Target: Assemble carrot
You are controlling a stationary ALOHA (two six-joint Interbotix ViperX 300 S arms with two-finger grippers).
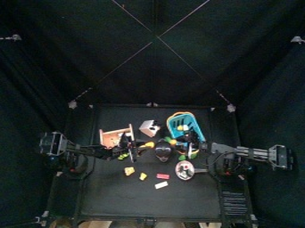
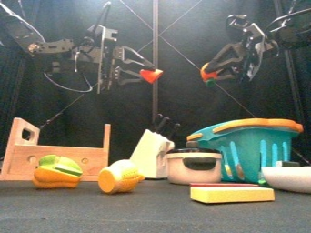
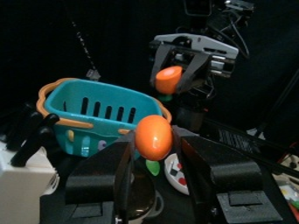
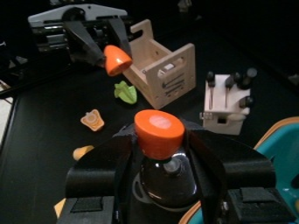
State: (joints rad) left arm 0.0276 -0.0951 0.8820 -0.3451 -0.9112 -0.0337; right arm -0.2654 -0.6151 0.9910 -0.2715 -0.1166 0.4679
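Each gripper is clenched on one carrot piece, held aloft above the table: left gripper [image 3: 153,153] on left piece [image 2: 151,75], right gripper [image 4: 160,144] on right piece [image 2: 209,77]. Pieces look light, rigid, smooth; grasp mid-body, cut faces clear.

- Left tool [image 2: 144,75], upper left: grips orange carrot piece [image 2: 151,75].
- Right tool [image 2: 214,75], upper right: grips second carrot piece [image 2: 209,76].
- Teal basket [image 2: 249,146], lower right, on worktop [image 2: 145,205].
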